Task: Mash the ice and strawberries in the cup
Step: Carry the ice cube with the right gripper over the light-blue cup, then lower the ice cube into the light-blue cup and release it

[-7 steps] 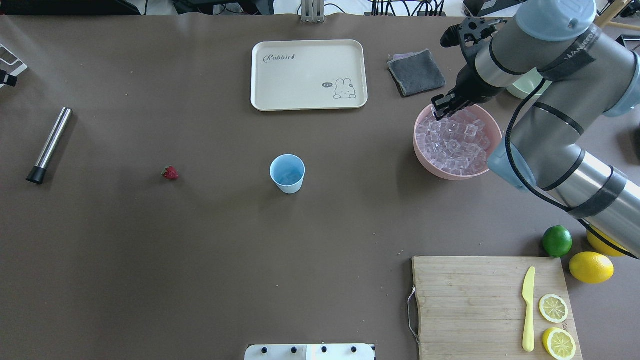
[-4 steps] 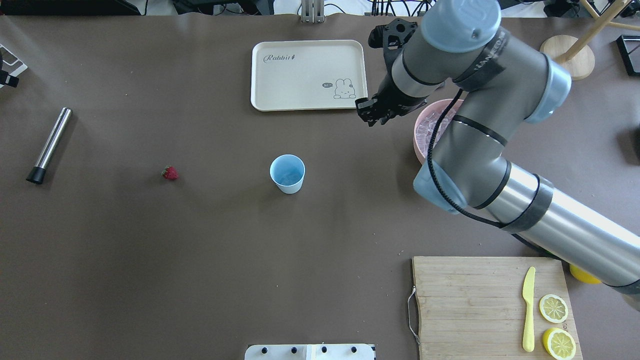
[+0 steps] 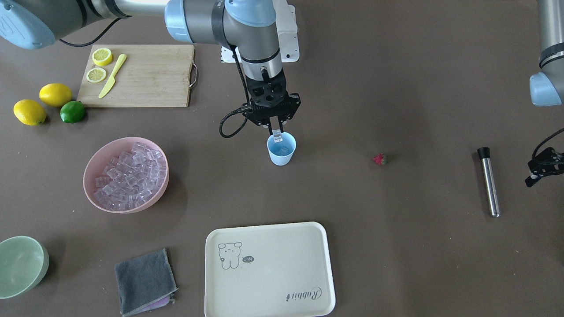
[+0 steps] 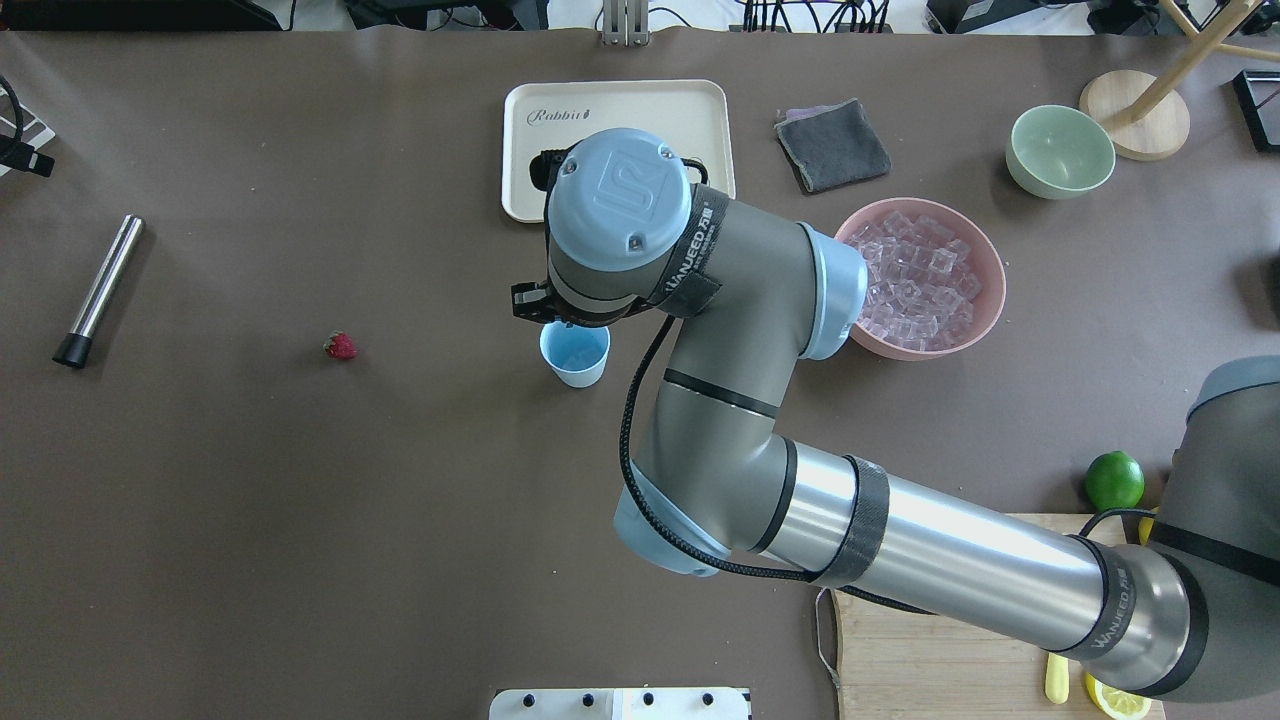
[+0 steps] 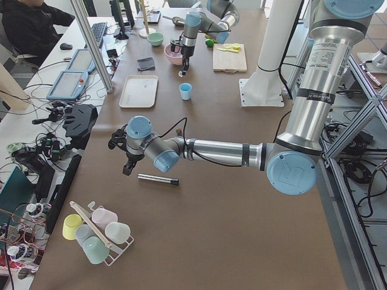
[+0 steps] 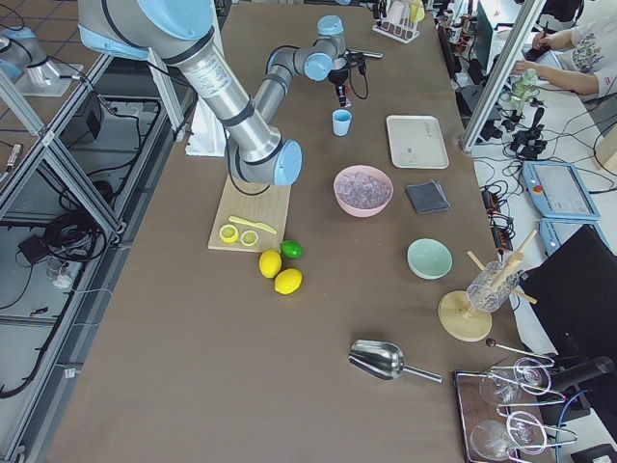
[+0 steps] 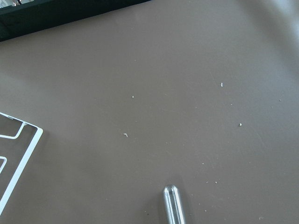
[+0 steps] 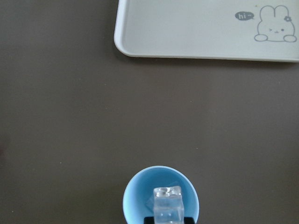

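The light blue cup stands mid-table; it also shows in the front view and the right wrist view. My right gripper is shut on a clear ice cube and holds it just above the cup's mouth; the cube shows at the bottom centre of the right wrist view. Another cube lies inside the cup. More ice fills the pink bowl. The strawberry lies on the table left of the cup. My left gripper hovers beside a metal muddler; I cannot tell its jaws.
A cream rabbit tray lies beyond the cup. A grey cloth and a pale green bowl are at the far right. A cutting board with lemon slices and a yellow knife, two lemons and a lime lie near the robot.
My right arm has swung left from the pink bowl, past the tray's corner, to above the cup, with an ice cube in its gripper. The strawberry, cup and muddler have not moved.
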